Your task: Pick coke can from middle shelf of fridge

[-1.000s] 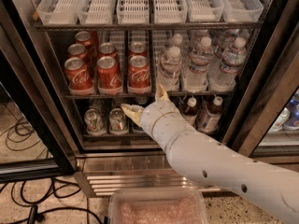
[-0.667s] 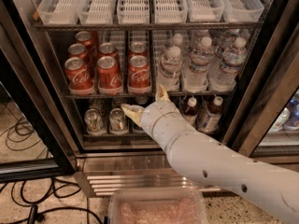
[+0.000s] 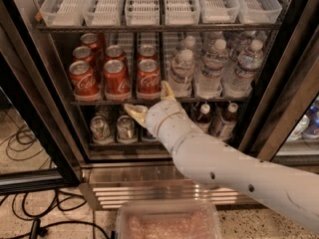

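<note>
Several red coke cans stand in rows on the left half of the middle shelf [image 3: 99, 102] of the fridge [image 3: 65, 148]. The front row holds three: left [image 3: 82, 79], middle [image 3: 115, 78] and right [image 3: 148, 77]. My gripper [image 3: 149, 101] is open, in front of the shelf's front rail and just below the right-hand front coke can. One pale finger [image 3: 134, 112] points left and the other [image 3: 166, 90] points up beside that can. It holds nothing. My white arm comes in from the lower right.
Water bottles [image 3: 214, 66] fill the right half of the middle shelf. Cans [image 3: 125, 128] and brown bottles [image 3: 223, 121] stand on the shelf below. White baskets [image 3: 142, 4] sit above. The louvred steel base [image 3: 129, 190], a clear plastic tray [image 3: 167, 223] and floor cables [image 3: 20, 138] lie below.
</note>
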{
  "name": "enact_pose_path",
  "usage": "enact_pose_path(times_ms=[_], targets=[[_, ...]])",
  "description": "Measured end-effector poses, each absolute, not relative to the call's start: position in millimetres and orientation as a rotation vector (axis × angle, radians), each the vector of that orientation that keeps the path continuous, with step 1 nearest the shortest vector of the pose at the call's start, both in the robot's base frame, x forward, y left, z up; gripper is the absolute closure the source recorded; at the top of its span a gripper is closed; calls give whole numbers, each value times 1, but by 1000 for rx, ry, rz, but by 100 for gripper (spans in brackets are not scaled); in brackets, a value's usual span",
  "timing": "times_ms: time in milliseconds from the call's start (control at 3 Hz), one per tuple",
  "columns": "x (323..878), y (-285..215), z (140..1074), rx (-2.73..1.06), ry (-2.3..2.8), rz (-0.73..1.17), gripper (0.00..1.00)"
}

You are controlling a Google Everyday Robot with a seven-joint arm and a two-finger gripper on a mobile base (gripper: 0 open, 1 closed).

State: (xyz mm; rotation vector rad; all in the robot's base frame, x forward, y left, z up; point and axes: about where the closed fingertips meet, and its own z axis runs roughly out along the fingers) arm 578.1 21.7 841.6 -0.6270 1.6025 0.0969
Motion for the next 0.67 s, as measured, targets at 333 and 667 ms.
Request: enact_pose_path(times_ms=[333, 667], targets=[[592, 27, 846, -620, 1573, 85, 32], [603, 30, 849, -608, 1552, 66, 35]])
